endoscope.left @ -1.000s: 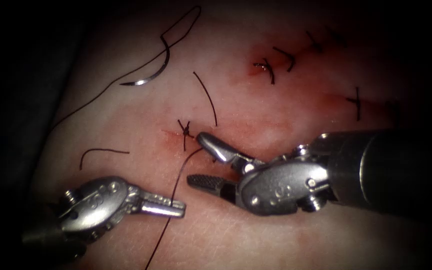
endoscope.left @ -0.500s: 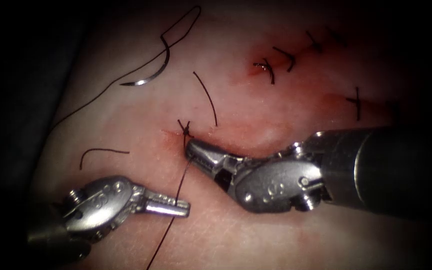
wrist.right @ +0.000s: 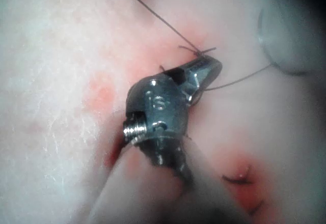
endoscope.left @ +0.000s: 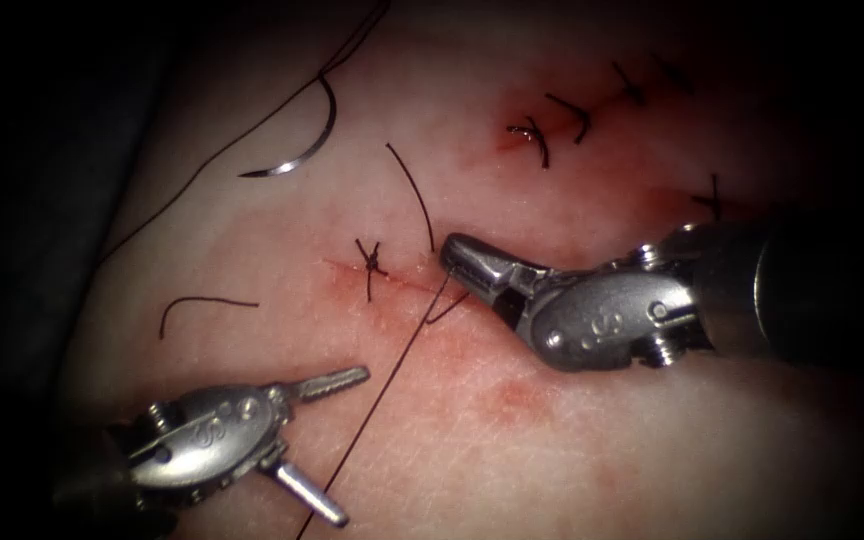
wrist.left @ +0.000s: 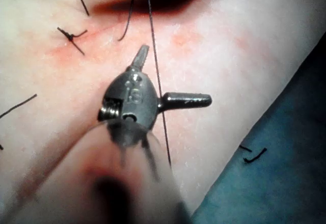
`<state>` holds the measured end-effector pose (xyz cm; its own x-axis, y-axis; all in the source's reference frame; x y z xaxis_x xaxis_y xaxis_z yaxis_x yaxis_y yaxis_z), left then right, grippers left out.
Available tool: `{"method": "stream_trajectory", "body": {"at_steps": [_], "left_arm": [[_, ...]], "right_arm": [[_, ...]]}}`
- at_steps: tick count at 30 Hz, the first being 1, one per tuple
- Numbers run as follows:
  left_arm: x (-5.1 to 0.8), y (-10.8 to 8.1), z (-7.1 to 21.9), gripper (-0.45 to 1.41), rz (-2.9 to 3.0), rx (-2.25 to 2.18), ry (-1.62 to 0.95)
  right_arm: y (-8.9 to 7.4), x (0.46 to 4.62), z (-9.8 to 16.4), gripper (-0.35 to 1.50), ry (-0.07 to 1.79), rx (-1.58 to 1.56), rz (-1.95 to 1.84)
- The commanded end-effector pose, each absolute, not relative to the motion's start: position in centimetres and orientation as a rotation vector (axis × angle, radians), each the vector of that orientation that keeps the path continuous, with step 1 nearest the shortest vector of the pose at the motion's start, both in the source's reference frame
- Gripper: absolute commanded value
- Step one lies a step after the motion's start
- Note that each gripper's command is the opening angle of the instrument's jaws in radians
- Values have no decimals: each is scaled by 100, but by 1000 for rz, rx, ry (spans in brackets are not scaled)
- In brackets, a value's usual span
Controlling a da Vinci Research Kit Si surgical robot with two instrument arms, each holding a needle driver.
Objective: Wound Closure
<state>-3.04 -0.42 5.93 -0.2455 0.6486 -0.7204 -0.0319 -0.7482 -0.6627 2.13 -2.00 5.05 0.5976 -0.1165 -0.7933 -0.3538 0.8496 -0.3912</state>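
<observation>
The thread (endoscope.left: 392, 375) was gripped by the right tool (endoscope.left: 452, 250) mid-frame, the left tool (endoscope.left: 337, 445) was spread wide and empty at lower left, and the needle (endoscope.left: 297, 150) lay loose on the tissue (endoscope.left: 572, 440) at upper left.

Teal drape cloth (wrist.left: 285, 178), laid flat; same cloth dark along the endoscope view's left edge. Two short dark thread scraps (wrist.left: 253, 156) lying on it, close together.
</observation>
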Motion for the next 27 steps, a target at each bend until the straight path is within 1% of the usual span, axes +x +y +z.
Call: {"method": "stream_trajectory", "body": {"at_steps": [1, 5, 13, 17, 18, 20, 21, 25, 27], "left_arm": [[-311, -52, 607, 98, 2032, -1553, -756], [-308, -61, 620, 93, 1996, -1535, -805], [-305, -70, 645, 91, 1976, -1516, -826], [-309, -74, 656, 86, 1977, -1507, -857], [-312, -76, 658, 81, 1976, -1509, -874], [-315, -82, 661, 62, 1984, -1514, -888], [-315, -82, 661, 62, 1984, -1514, -888], [-314, -86, 664, 37, 1990, -1523, -904], [-308, -85, 665, 15, 1990, -1530, -915]], "right_arm": [[-199, 215, 517, -35, 930, -559, 146], [-198, 213, 518, -35, 930, -561, 147], [-199, 215, 516, -35, 936, -565, 150], [-200, 216, 514, -35, 941, -565, 148], [-200, 216, 514, -35, 941, -565, 148], [-200, 215, 514, -35, 941, -565, 148], [-200, 215, 514, -35, 941, -565, 148], [-200, 215, 514, -35, 941, -564, 148], [-200, 215, 514, -35, 941, -564, 148]]}}
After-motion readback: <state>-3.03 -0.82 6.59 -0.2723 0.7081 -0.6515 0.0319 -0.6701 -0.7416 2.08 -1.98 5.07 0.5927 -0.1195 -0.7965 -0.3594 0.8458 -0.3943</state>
